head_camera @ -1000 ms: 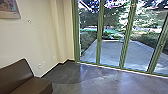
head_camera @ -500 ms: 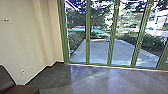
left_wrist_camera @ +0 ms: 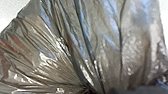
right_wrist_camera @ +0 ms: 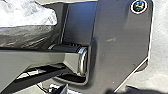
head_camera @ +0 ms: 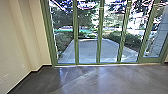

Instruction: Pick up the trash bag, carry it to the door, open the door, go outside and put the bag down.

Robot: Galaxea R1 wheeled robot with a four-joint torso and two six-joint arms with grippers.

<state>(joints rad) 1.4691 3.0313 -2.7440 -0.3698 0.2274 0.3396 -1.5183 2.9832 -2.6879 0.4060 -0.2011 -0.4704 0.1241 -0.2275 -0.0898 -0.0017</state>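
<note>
One trash bag [left_wrist_camera: 100, 47], shiny, folds gathered, close before the left wrist camera. One green-framed glass wall [head_camera: 76, 45]: paving [head_camera: 108, 51] beyond it, floor [head_camera: 112, 78] before it, pale wall [head_camera: 18, 45] left of it. Left pincer, right pincer: whether spread or pressed together, cannot tell.

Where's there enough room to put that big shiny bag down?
There's open floor between the pale wall and the green-framed glass. Outside, there's bare paving between the left bushes and right bushes. It's crowded near the robot's wide dark plate, where the bag bulges in.
</note>
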